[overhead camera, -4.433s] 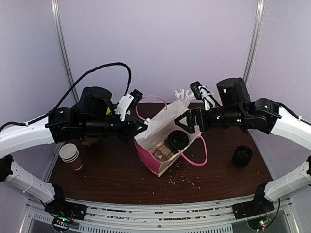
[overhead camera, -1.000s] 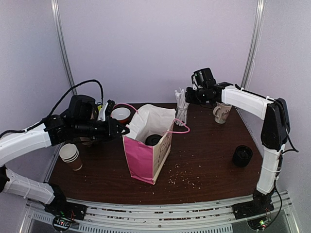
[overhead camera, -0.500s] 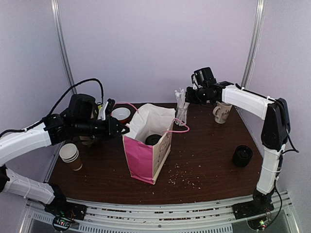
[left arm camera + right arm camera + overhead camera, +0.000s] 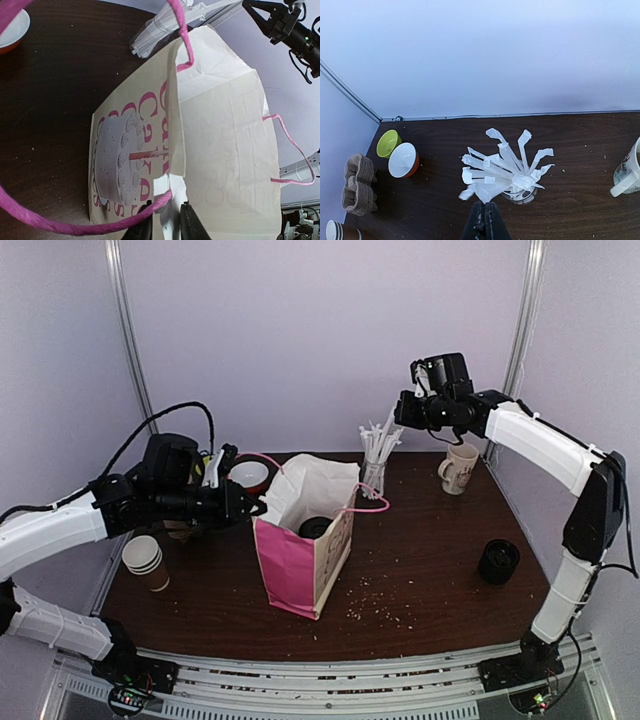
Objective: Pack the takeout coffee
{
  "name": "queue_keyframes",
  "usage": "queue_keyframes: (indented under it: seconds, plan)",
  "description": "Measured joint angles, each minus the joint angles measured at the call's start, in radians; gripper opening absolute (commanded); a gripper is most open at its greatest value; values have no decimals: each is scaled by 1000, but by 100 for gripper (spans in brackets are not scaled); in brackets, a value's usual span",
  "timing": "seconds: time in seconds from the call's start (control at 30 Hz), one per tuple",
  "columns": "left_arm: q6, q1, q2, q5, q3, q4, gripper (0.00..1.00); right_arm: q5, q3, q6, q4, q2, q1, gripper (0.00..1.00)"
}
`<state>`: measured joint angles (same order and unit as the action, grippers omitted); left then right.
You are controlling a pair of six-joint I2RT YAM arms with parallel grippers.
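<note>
Since half a second ago the right arm has risen and pulled back; the right gripper (image 4: 403,418) is now hanging above the clear cup of white paper-wrapped straws (image 4: 374,462). The left arm and the bag are unchanged.

The right jaws are closed tight. In the wrist view one wrapped straw (image 4: 481,192) is ending right at the fingertips. It looks pinched, but the contact is partly hidden, so I'm not certain.

The left gripper (image 4: 252,508) is holding a narrow pinch on the rim of the pink-and-white paper bag with pink cord handles (image 4: 296,565), keeping the mouth open. The takeout coffee, a small paper cup with a round black plastic lid (image 4: 316,528), is sitting inside the bag with only the lid showing.

Risks from here:
- The straw is tangled in the bundle, so lifting could drag its neighbours out or tip the cup.
- A thin paper wrapper in a tip pinch could slip mid-transfer.
- If the left pinch slips, the bag mouth closes and the straw lands outside.
- A straw poked in hard could knock the coffee over.
</note>
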<state>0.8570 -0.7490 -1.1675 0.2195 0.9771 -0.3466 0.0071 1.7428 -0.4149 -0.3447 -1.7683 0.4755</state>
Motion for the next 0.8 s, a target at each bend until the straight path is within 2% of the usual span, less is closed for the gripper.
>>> queue_keyframes:
  seconds: [0.5, 0.53, 0.57, 0.6, 0.63, 0.7, 0.8]
  plan:
    - [-11, 0, -16, 0, 15, -6, 22, -15, 6, 17, -45, 65, 0, 1]
    - [-11, 0, -16, 0, 14, -6, 22, -14, 7, 19, -47, 70, 0, 16]
    - [-11, 0, -16, 0, 15, -6, 22, -12, 8, 19, -48, 77, 0, 35]
    - [-11, 0, -16, 0, 15, -6, 22, -9, 3, 19, -48, 88, 0, 50]
    - [-11, 0, -16, 1, 14, -6, 22, -3, -12, 15, -42, 105, 0, 60]
    - [-11, 0, -16, 1, 15, -6, 22, 14, -75, 9, -22, 159, 0, 75]
    - [-11, 0, -16, 1, 14, -6, 22, 49, -216, -26, 9, 277, -1, 88]
